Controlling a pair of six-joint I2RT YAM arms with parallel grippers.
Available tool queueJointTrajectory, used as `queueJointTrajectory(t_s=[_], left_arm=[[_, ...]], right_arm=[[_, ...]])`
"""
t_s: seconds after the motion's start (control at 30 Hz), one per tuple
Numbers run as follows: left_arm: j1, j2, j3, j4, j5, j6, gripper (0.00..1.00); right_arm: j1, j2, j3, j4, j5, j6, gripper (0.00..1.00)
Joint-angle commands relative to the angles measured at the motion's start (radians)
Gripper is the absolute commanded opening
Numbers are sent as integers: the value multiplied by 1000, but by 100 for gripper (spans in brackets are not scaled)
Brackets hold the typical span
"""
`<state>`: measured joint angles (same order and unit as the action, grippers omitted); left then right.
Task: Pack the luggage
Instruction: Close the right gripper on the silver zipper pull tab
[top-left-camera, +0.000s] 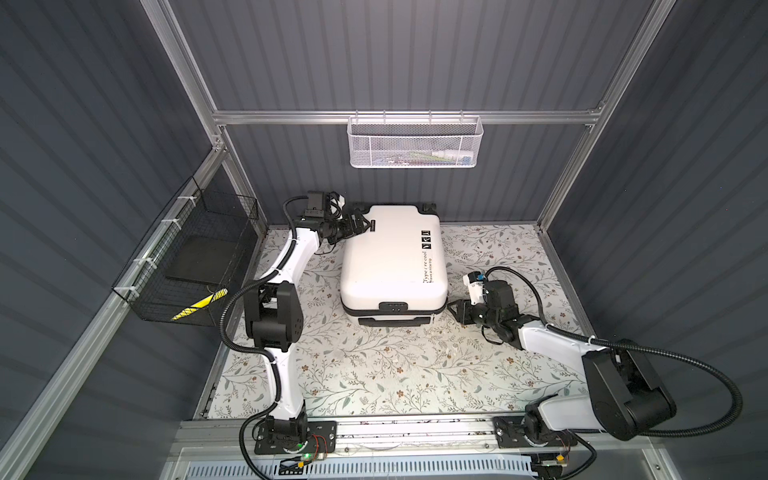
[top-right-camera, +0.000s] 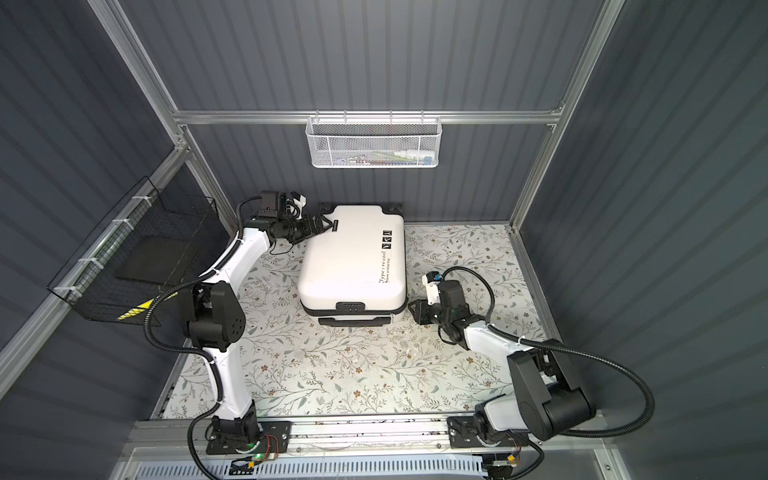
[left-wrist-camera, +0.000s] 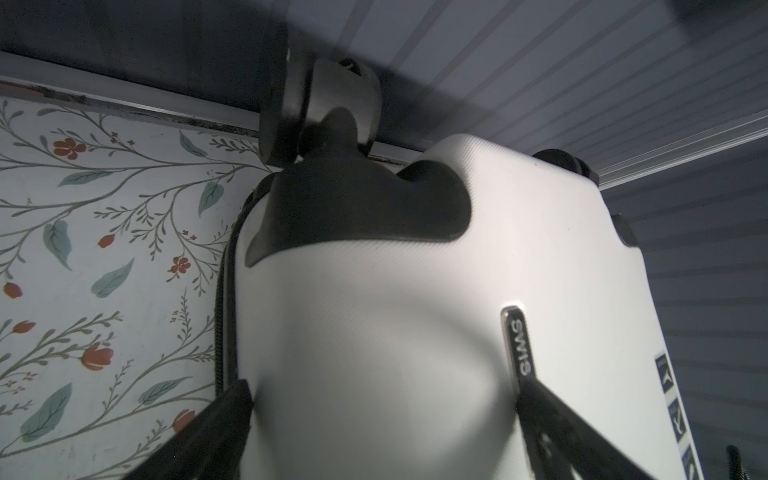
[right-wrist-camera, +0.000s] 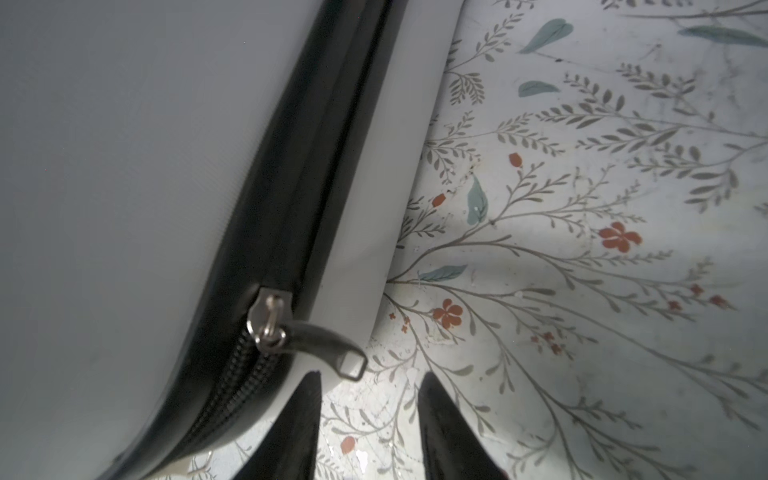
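Black wire basket (top-left-camera: 183, 266) hangs on the left wall. Beside it, the left claw (top-left-camera: 360, 223) sits at the far left corner of the luggage (top-left-camera: 390, 253), jaws spread wide and straddling the white shell. The luggage lies flat, lid up, on the floral surface (top-left-camera: 374, 374), with its wheels toward the back wall. At its near right corner the right claw (top-left-camera: 455, 309) hangs low, fingertips (right-wrist-camera: 299, 415) apart over bare surface. The zipper pull (right-wrist-camera: 328, 345) lies just beside one of them.
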<state>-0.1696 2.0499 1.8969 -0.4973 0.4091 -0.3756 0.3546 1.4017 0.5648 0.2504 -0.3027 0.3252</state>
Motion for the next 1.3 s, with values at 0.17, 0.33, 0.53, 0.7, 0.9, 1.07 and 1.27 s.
queueJointTrajectory(t_s=[0.17, 0.33, 0.53, 0.7, 0.9, 1.07, 1.27], left_arm=[[-33, 19, 13, -62, 30, 1, 100], [-33, 13, -2, -58, 29, 4, 100], [-33, 7, -25, -44, 29, 0, 100], [-33, 4, -28, -43, 30, 2, 100], [-33, 1, -34, -41, 33, 6, 100], [-33, -7, -42, -40, 35, 12, 100], [-33, -16, -44, -44, 35, 14, 100]], right_arm=[[51, 43, -2, 84, 118, -6, 39], [61, 26, -9, 114, 164, -8, 35], [75, 10, 4, 105, 161, -25, 33], [84, 2, -1, 98, 160, -41, 30], [86, 6, 5, 101, 149, -43, 25], [86, 10, 19, 90, 145, -49, 18], [86, 4, 21, 68, 145, -60, 2]])
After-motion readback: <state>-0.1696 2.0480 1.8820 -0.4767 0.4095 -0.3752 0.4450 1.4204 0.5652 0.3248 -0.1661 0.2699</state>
